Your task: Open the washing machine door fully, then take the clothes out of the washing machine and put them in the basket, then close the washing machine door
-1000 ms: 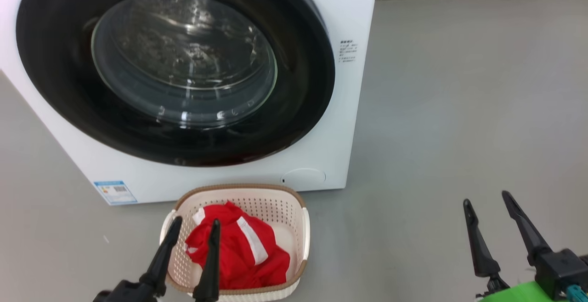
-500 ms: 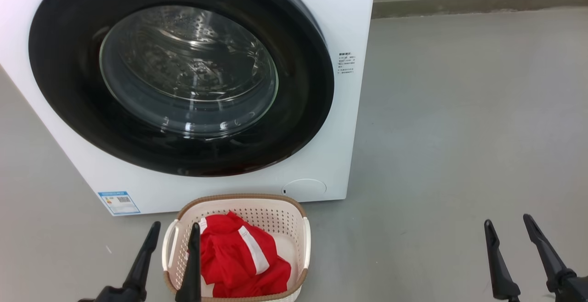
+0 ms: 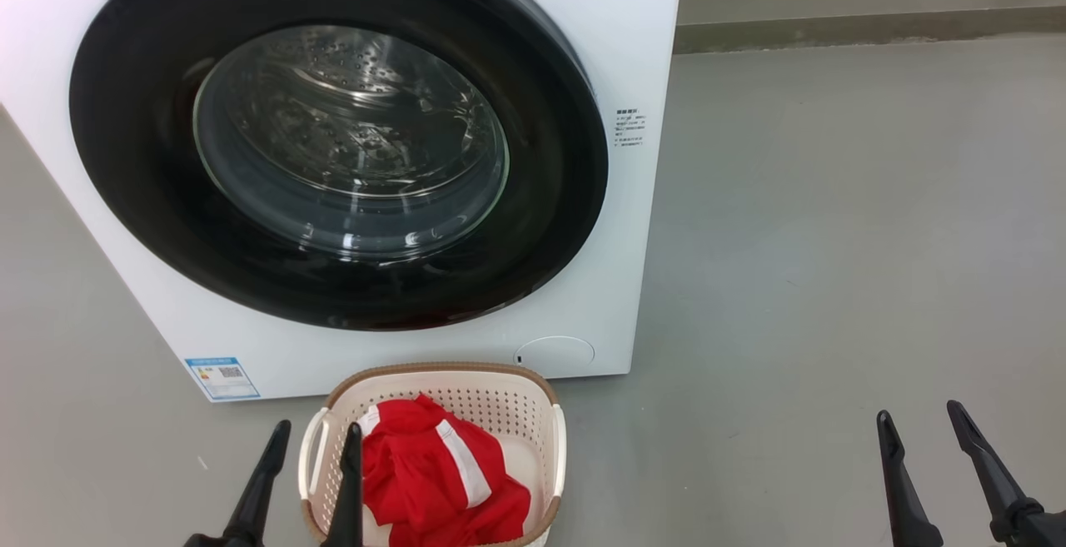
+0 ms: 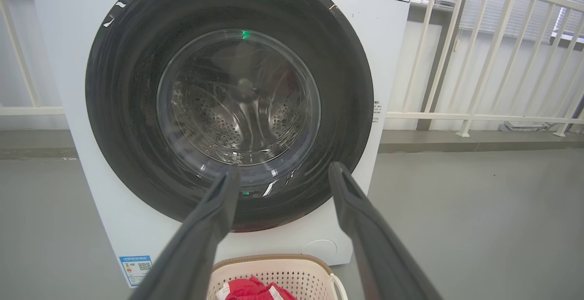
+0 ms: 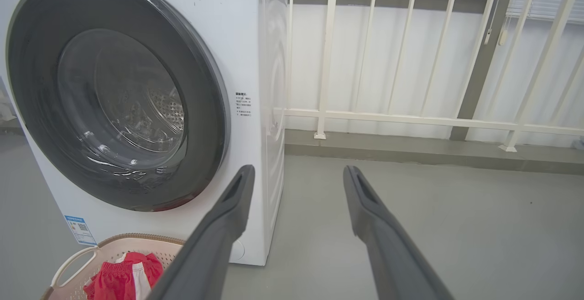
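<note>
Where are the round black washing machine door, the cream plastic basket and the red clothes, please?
round black washing machine door point(image 3: 350, 143): head view, glass window centre.
cream plastic basket point(image 3: 476, 397): head view, far inner wall.
red clothes point(image 3: 412, 480): head view, fabric's middle.

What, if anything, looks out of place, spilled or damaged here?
Nothing stands out. The washing machine door looks shut, the clothes lie inside the upright basket on the floor before the washing machine, and the left gripper and right gripper hang open and empty.
</note>
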You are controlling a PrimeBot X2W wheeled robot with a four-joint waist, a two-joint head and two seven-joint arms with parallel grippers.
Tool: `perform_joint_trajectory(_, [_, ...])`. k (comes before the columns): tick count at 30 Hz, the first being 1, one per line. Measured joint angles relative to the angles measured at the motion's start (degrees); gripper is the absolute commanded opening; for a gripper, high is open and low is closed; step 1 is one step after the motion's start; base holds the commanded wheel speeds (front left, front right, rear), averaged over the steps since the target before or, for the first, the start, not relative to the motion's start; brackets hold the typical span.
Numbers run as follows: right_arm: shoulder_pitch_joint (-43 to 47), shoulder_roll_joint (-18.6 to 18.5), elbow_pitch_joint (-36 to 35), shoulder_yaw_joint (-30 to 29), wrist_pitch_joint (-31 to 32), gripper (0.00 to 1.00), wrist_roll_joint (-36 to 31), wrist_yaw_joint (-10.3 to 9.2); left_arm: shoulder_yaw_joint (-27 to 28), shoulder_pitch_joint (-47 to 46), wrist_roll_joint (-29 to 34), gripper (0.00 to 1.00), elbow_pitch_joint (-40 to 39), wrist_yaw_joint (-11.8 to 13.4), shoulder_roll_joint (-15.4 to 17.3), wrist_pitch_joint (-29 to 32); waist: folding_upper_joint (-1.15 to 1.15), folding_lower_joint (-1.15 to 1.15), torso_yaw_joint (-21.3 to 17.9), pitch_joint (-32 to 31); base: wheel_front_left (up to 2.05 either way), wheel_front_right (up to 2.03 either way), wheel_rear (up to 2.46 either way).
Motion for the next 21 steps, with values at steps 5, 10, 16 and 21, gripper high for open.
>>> perform_joint_trajectory(5, [0.0,0.0,0.0,0.1,0.0,1.0,0.0,0.0,-0.1,0.0,0.1,1.0,0.0,0.0,0.0,0.0,0.0,0.0,0.2,0.1,0.0,0.0,0.0])
perform_joint_trajectory(10, [0.0,0.0,0.0,0.1,0.0,1.0,0.0,0.0,-0.4,0.0,0.5,1.0,-0.2,-0.7,0.0,0.0,0.0,0.0,0.5,0.2,0.0,0.0,0.0])
perform_joint_trajectory(16, [0.0,0.1,0.5,0.2,0.0,0.0,-0.1,0.01,-0.8,0.0,1.0,0.0,-0.6,-1.6,0.0,0.0,0.0,0.0,0.7,0.3,0.0,0.0,0.0])
perform_joint_trajectory(21, [0.0,1.0,4.5,0.4,0.2,0.0,-0.1,0.01,-1.3,1.6,0.9,0.0,3.2,-1.5,-0.1,0.4,0.0,0.0,0.7,0.3,0.0,0.0,0.0])
